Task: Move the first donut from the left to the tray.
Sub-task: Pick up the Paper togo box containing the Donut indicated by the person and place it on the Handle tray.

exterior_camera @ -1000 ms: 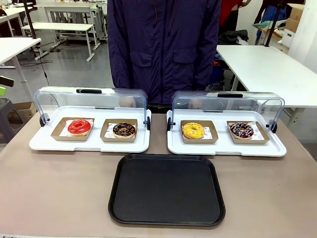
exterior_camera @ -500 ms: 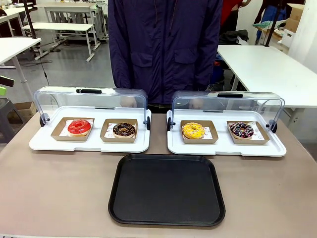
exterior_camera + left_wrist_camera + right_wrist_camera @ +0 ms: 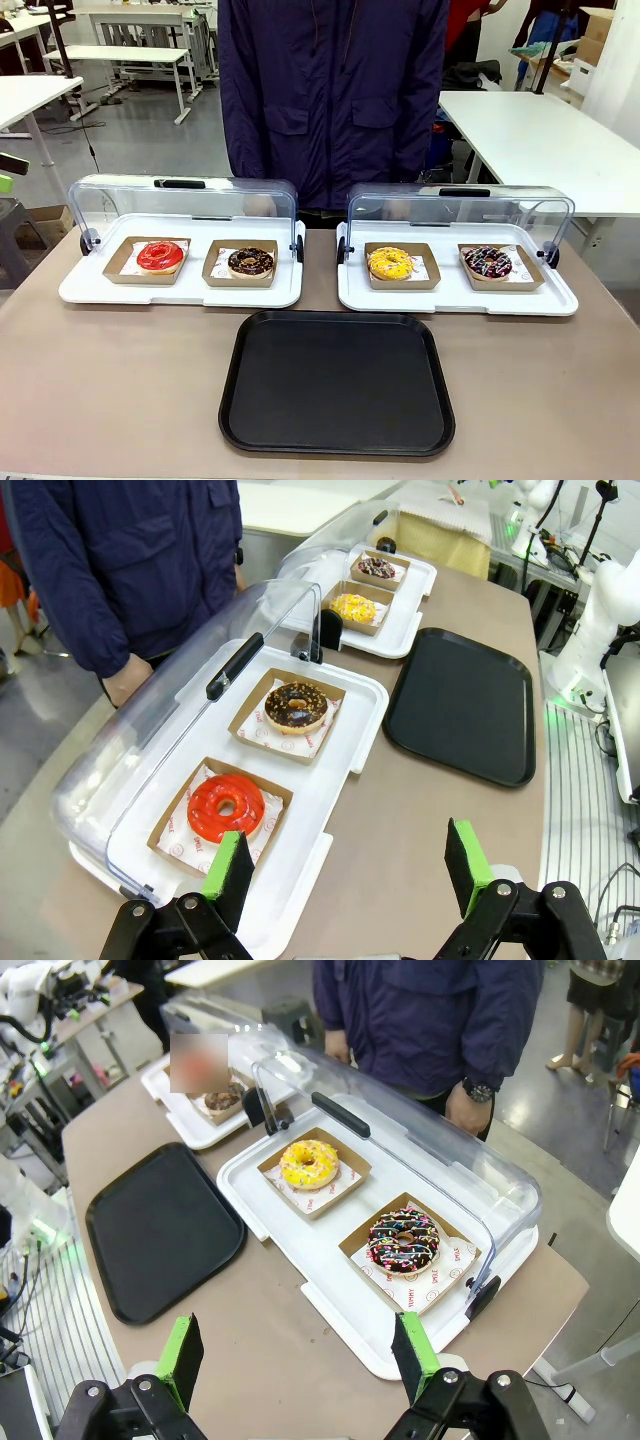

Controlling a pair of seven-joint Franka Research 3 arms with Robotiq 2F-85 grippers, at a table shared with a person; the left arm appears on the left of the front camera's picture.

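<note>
The red-iced donut [image 3: 160,256] [image 3: 226,809] sits in its brown cardboard holder at the left end of the left white tray [image 3: 90,292]. The black tray [image 3: 338,382] [image 3: 461,702] [image 3: 160,1230] lies bare at the table's front middle. In the left wrist view my left gripper [image 3: 345,870] hangs open above the table edge, high up and well away from the red donut, nothing between its green pads [image 3: 230,873]. In the right wrist view my right gripper [image 3: 297,1357] is open too, above the table beside the right white tray [image 3: 340,1320].
A chocolate donut [image 3: 250,262] shares the left white tray. A yellow donut [image 3: 389,263] and a sprinkled chocolate donut [image 3: 488,262] lie in the right one. Both clear lids [image 3: 185,200] stand raised at the back. A person in a dark jacket [image 3: 330,90] stands at the far side.
</note>
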